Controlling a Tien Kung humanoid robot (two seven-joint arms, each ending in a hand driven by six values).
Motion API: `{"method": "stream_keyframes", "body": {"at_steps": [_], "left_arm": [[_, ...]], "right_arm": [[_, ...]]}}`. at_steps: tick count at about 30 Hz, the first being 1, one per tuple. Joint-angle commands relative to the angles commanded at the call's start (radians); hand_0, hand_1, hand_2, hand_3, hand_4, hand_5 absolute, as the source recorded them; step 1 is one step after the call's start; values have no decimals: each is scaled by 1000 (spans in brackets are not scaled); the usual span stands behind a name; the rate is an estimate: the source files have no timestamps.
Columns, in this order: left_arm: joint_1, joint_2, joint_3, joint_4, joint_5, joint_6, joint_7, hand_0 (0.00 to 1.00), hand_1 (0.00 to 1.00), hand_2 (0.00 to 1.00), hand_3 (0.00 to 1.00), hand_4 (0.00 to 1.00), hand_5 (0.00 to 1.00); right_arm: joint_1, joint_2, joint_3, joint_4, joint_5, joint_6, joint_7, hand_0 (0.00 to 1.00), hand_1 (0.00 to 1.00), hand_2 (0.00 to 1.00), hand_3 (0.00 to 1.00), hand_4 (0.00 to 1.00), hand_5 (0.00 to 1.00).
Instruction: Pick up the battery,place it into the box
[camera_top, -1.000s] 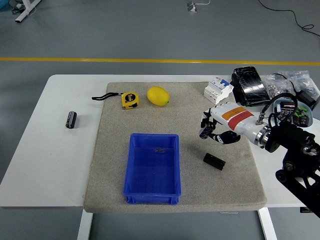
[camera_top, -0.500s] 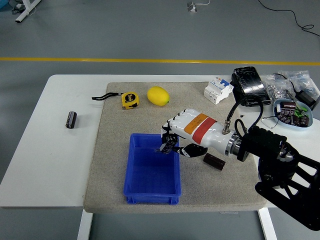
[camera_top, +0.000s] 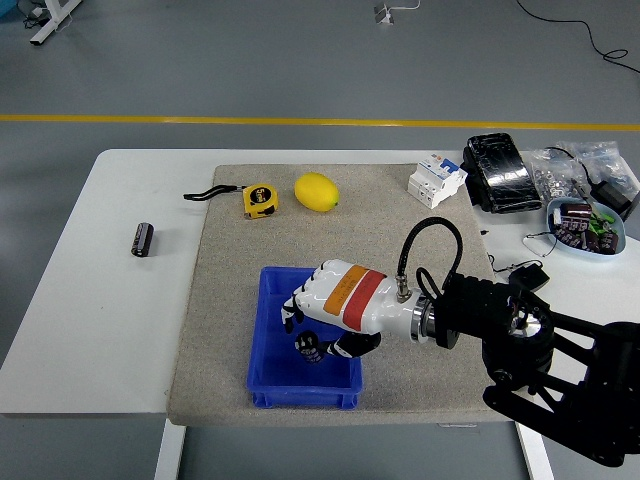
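Right hand (camera_top: 318, 318) now lower in blue box (camera_top: 268, 340), fingers letting go of battery (camera_top: 309, 349), grey mat (camera_top: 230, 300), white table (camera_top: 110, 290)

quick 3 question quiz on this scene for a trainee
1. True or false: the right hand is over the blue box.
2. What does that hand hold?
3. Which lies nearest the lemon? A tape measure B loose battery on the bare table C blue box

Key
1. True.
2. Nothing firmly; it is letting go of a dark battery into the box.
3. A.
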Motion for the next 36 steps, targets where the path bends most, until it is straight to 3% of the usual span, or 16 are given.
{"method": "stream_keyframes", "body": {"at_steps": [2,11,13,14,19,24,29,36], "left_arm": [[-2,0,0,0,1,-1,0,611,543,603,619,617,678],[-5,-1,2,0,-1,0,-1,611,543,602,619,617,678],[-5,0,4,1,-4,0,-2,611,543,602,619,617,678],[-6,0,4,1,-4,0,-2,611,541,601,619,617,678],[-8,0,7,2,-13,2,-4,611,541,601,619,617,678],[-9,-1,9,2,-14,3,-4,607,541,600,619,617,678],[-9,-1,8,2,-12,2,-3,609,542,601,618,616,679],[-12,-3,5,1,-5,0,-1,609,543,602,619,616,679]], "right_arm": [[2,1,3,-4,1,-4,0,681,711,890,974,998,171],[-18,-17,86,-4,5,-24,-7,663,693,860,956,971,141],[-30,-30,119,-12,1,-27,-3,663,693,860,956,971,141],[-35,-38,133,-17,-5,-27,-2,639,666,803,886,968,145],[-59,-99,168,-61,-32,-27,12,639,666,803,886,968,145],[-63,-182,118,-112,-84,-27,34,627,661,791,864,989,172],[-41,-260,24,-114,-128,-16,54,631,661,792,859,991,171],[11,-301,-70,-109,-134,-26,73,632,663,792,858,991,172]]}}
